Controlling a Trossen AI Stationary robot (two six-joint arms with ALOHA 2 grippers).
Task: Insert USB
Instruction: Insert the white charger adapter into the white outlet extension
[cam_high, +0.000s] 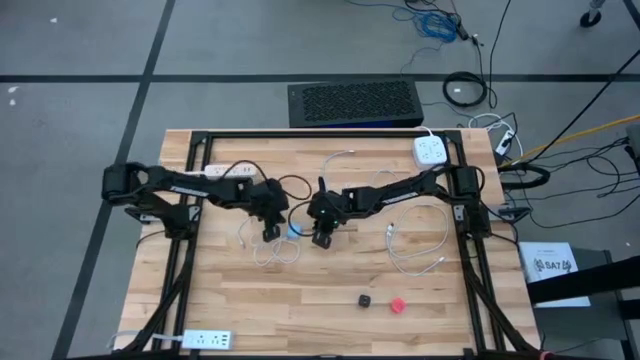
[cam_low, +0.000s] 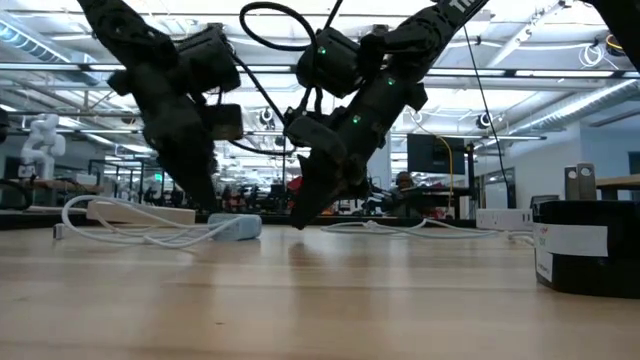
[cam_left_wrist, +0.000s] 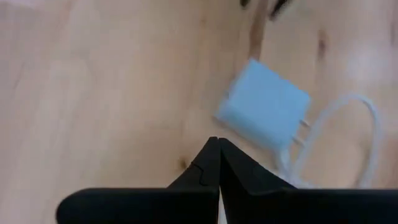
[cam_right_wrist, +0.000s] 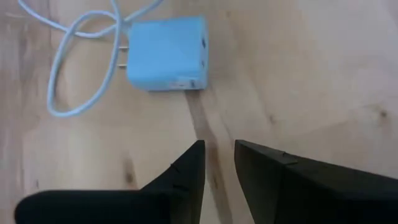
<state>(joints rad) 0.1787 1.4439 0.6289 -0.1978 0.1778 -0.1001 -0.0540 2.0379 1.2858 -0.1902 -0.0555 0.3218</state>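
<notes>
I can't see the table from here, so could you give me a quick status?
Left gripper shut, empty. Right gripper slightly open, empty, beside blue charger. Charger on table, white cable looped beside it. Nothing blocking.

Ceiling strip lights (cam_low: 560, 110) backlight the low view (arms silhouetted); both wrist views slightly blurred.

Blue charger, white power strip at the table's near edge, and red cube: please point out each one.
blue charger (cam_right_wrist: 166, 55), right wrist view, middle of its top face.
white power strip (cam_high: 204, 340), high view, middle of its body.
red cube (cam_high: 397, 305), high view, its top.
</notes>
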